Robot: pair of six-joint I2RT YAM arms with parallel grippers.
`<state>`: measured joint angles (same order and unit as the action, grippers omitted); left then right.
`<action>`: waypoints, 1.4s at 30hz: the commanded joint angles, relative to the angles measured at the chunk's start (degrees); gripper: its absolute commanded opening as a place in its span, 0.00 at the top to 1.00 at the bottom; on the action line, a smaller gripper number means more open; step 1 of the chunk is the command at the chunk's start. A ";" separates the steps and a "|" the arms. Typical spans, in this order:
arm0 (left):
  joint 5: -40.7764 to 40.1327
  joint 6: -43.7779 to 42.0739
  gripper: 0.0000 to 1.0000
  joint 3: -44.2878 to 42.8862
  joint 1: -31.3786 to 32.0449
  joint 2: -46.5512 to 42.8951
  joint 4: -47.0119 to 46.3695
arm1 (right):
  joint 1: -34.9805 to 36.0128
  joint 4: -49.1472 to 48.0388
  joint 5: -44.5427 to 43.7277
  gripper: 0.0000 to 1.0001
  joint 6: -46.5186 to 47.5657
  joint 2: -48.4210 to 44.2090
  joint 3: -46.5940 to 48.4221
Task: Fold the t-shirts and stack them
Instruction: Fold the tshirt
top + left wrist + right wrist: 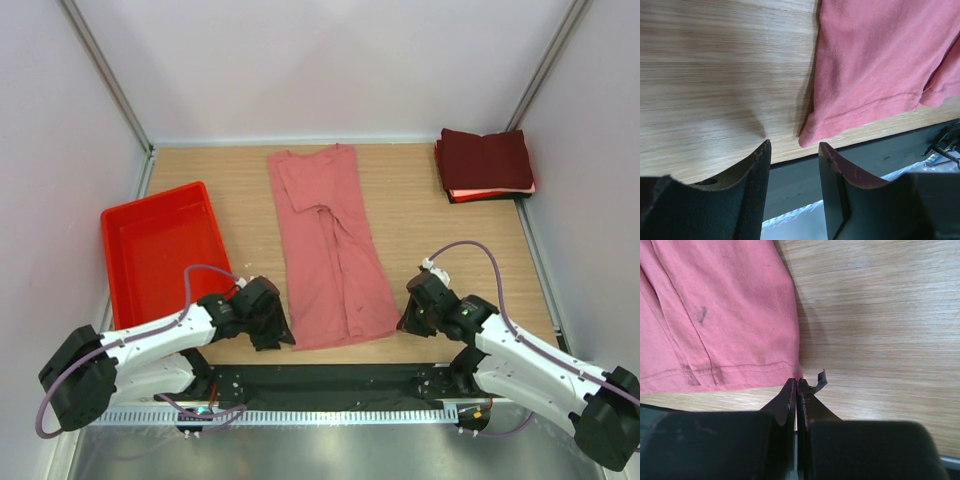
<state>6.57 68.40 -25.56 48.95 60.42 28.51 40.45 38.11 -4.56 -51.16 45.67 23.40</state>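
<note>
A salmon-pink t-shirt (330,250) lies flat and lengthwise on the wooden table, folded into a long strip with its hem toward me. My left gripper (282,338) is open at the hem's left corner. In the left wrist view that corner of the t-shirt (880,65) sits just beyond the gap between the fingertips of the left gripper (795,144), untouched. My right gripper (408,318) is at the hem's right corner. In the right wrist view the right gripper (797,381) is shut, with the tip of the t-shirt (720,305) pinched in its jaws. Folded dark maroon t-shirts (485,160) are stacked at the back right over a thin pale layer.
A red plastic tray (160,250) stands on the left of the table, close to my left arm. The table's near edge and a black strip (880,155) run right under both grippers. Frame posts rise at the back corners.
</note>
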 commanded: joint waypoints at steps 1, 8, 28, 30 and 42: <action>-2.00 4.02 0.55 0.77 1.76 1.01 -4.24 | 0.34 -0.84 0.34 0.99 0.00 -1.28 1.92; -2.96 6.22 0.67 1.48 3.43 2.50 -7.33 | 0.33 0.82 -0.01 0.99 0.09 -3.48 1.65; -8.68 13.95 1.00 -0.36 11.96 -0.04 -5.05 | 0.42 7.59 -0.72 0.99 1.41 -8.58 3.85; -8.85 14.30 1.00 -0.80 12.31 -0.39 -4.52 | 0.42 8.21 -1.33 0.99 1.50 -8.76 4.81; -8.69 11.06 1.00 -5.98 9.68 2.50 -5.75 | 0.51 6.46 -3.53 0.99 2.90 -1.74 12.01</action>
<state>-1.89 81.56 -27.83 60.14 61.32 24.21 40.56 47.00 -6.39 -49.69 41.10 31.35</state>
